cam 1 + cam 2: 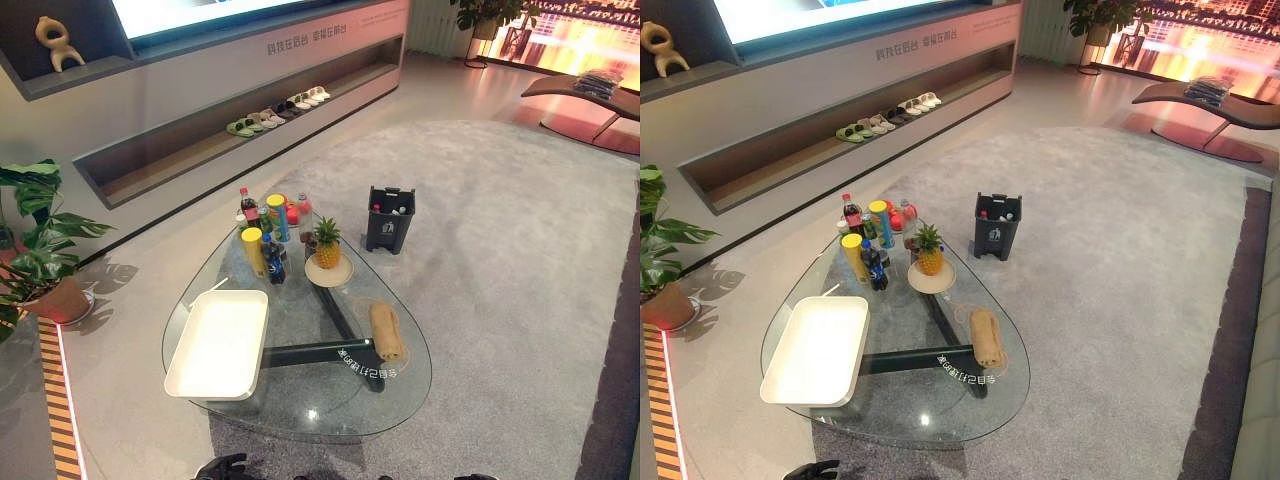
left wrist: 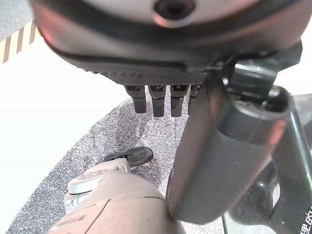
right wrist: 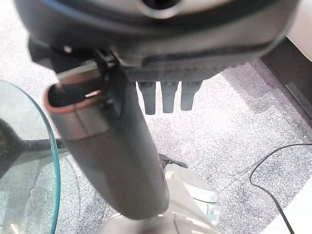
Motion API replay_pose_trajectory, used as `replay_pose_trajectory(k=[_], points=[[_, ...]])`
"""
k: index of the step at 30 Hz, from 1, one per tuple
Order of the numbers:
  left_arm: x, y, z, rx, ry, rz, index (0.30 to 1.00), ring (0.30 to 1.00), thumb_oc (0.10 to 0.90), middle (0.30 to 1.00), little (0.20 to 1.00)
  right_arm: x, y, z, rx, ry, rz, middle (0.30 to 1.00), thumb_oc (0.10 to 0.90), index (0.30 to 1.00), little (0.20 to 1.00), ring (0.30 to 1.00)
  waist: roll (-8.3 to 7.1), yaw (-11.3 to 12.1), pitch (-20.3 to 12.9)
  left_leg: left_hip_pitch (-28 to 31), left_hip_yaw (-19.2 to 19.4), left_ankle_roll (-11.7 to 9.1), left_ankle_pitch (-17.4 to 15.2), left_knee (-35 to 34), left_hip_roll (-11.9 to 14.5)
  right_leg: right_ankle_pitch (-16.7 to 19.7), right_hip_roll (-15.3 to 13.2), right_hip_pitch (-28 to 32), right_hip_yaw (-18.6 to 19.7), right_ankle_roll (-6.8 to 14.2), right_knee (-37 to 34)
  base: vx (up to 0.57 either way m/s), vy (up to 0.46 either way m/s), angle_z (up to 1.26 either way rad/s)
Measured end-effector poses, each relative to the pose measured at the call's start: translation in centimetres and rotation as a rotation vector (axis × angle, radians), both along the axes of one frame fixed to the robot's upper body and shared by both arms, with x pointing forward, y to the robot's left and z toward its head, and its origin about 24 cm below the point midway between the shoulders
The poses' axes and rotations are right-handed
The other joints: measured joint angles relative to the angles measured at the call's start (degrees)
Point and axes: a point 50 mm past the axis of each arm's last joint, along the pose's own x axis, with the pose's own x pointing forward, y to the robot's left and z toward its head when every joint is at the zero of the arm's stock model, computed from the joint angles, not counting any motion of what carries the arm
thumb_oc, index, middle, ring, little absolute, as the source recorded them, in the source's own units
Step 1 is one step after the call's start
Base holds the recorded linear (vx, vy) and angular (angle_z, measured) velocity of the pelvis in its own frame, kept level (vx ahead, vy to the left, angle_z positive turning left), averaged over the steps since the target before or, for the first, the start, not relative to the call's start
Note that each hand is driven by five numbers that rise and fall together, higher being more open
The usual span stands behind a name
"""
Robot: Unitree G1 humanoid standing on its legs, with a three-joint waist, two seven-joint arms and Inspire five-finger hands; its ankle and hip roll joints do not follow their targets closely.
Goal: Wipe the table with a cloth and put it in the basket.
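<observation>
The rounded-triangle glass counter (image 1: pixel 400 395) on a dark frame stood on pale grey carpet (image 1: pixel 500 230). A rolled tan cloth (image 1: pixel 386 331) lay on the glass near the counter's right edge, untouched. A shallow white rectangular tray-like basket (image 1: pixel 217 343) sat on the counter's left part, well apart from the cloth, with nothing in it. At the counter's far end stood a cluster of bottles and cans (image 1: pixel 268 232), and just beside them a pineapple (image 1: pixel 326 244) upright on a round cream plate (image 1: pixel 329 275), between the cluster and the cloth.

Beyond the counter's far right, on the carpet, a small dark bin (image 1: pixel 389 219). Left of the counter, a potted green plant (image 1: pixel 40 250). Behind the counter, a long low wall shelf carried slippers in pairs (image 1: pixel 278 110).

Left hand (image 2: pixel 161 100) hung off the counter's near edge over the carpet, fingers straight and relaxed, grasping nothing. Right hand (image 3: pixel 163 97) likewise, just off the counter's near-right rim, fingers released and straight, nothing in it.
</observation>
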Motion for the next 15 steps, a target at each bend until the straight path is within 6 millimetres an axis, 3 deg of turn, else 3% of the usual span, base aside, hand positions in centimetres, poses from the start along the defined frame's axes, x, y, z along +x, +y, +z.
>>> replay_pose_trajectory(k=[7,8,15], points=[[0.9,0.0,0.2,0.029,-0.027,0.001,0.900,0.900,0.800,0.900,0.900,0.5,0.0,0.1,-0.006,-0.005,0.033,0.900,0.800,0.900,0.900,0.900,0.29,0.01,1.64,-3.03,0.09,-0.34,0.49,0.03,0.07,0.58,0.28,-3.23,0.38,-0.11,0.03,-0.13,0.005,-0.02],[1.8,-0.1,0.4,0.031,-0.048,-0.009,0.900,0.900,0.800,0.900,0.900,1.4,0.1,0.3,-0.005,-0.027,0.039,0.900,0.800,0.900,0.900,0.900,0.18,-0.07,2.24,-5.39,0.11,-0.36,1.17,0.04,0.10,1.25,0.30,-5.58,0.39,-0.21,0.14,-0.19,-0.003,-0.03],[9.5,-1.2,3.0,0.032,-0.273,-0.012,0.900,0.900,0.800,0.900,0.900,9.7,0.2,3.1,-0.048,-0.239,0.096,0.900,0.800,0.900,0.900,0.900,2.15,-1.61,15.10,-14.72,0.11,-0.28,4.92,0.08,-0.01,5.05,0.40,-14.56,0.69,-0.24,0.34,-0.18,-0.027,0.00]])
